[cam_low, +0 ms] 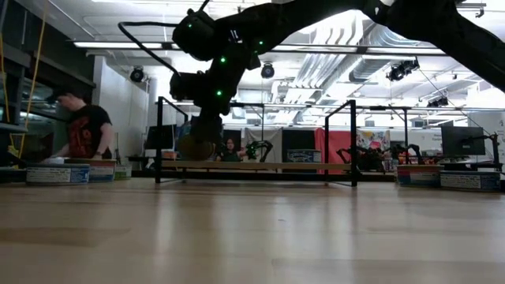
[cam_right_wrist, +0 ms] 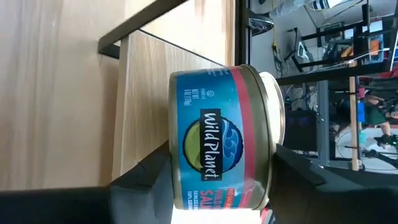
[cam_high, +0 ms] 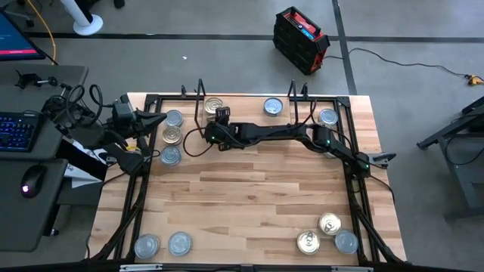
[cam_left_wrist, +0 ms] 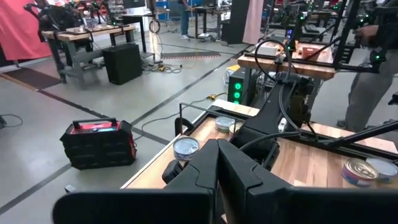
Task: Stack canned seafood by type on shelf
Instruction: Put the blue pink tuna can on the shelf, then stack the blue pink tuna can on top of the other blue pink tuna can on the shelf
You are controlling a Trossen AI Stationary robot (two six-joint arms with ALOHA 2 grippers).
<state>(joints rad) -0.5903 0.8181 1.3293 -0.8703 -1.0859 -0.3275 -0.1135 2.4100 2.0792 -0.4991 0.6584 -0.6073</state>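
Observation:
My right gripper [cam_high: 220,115] reaches across the table's far side to the shelf's [cam_high: 242,102] left end. It is opening around a tin [cam_right_wrist: 217,149] with a blue label, a pink band and a gold lid [cam_high: 214,106]. The tin is upright over the light shelf board [cam_right_wrist: 149,93], just at board height [cam_low: 197,147]. I cannot tell whether it rests there. My left gripper [cam_left_wrist: 217,171] is shut on nothing and hangs over the table's far left corner [cam_high: 160,118]. My right gripper spans the tin from top to bottom. One finger [cam_right_wrist: 305,177] lies over the lid's near edge [cam_right_wrist: 273,134] and the other [cam_right_wrist: 146,180] under the bottom rim [cam_right_wrist: 174,146]. The fingers slant down from the table's right. The tin stays upright, lid up.
Three tins [cam_high: 172,134] lie left of the shelf. Two silver-blue ones [cam_high: 273,106] [cam_high: 327,117] are farther right along the far side. Two silver tins [cam_high: 179,243] sit at the near left and three tins [cam_high: 330,224] at the near right. Black wire uprights [cam_low: 353,142] flank the shelf.

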